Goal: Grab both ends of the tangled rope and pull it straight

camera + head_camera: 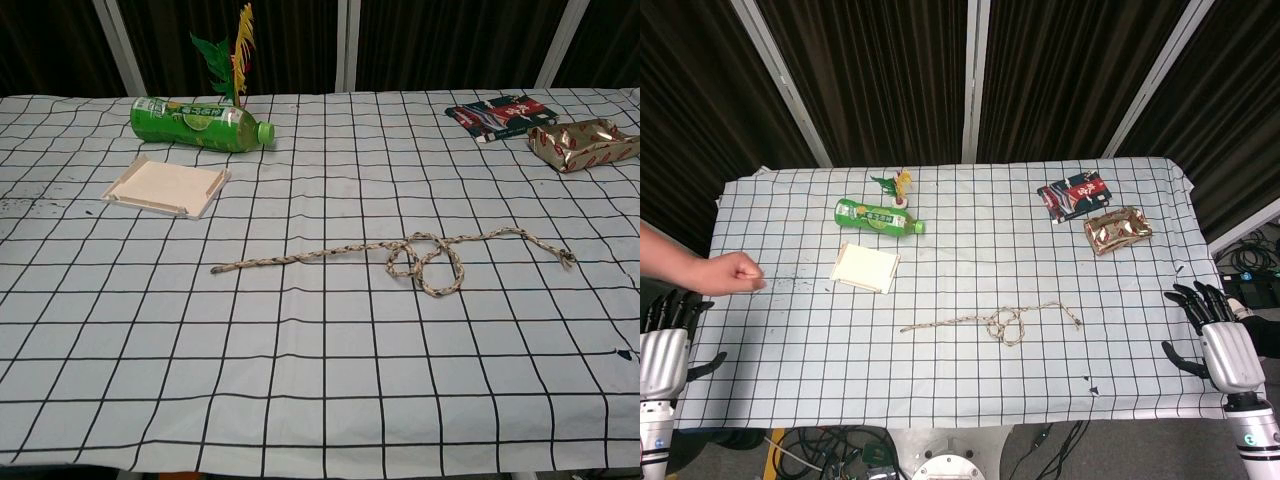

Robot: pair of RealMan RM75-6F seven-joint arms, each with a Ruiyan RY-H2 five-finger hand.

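Observation:
A tan braided rope (1005,323) lies on the checked tablecloth near the front middle, with a loose knot (427,263) at its centre. Its left end (216,270) points left and its right end (567,257) curls to the right. My left hand (664,345) hangs off the table's left edge, fingers apart and holding nothing. My right hand (1218,333) sits at the right edge, fingers spread and empty. Both hands are far from the rope and show only in the head view.
A green bottle (878,217) lies at the back left beside a small plant (897,186). A shallow white tray (865,267) sits in front of it. Two snack packets (1075,194) (1118,229) lie at the back right. A person's fist (732,272) rests on the left edge.

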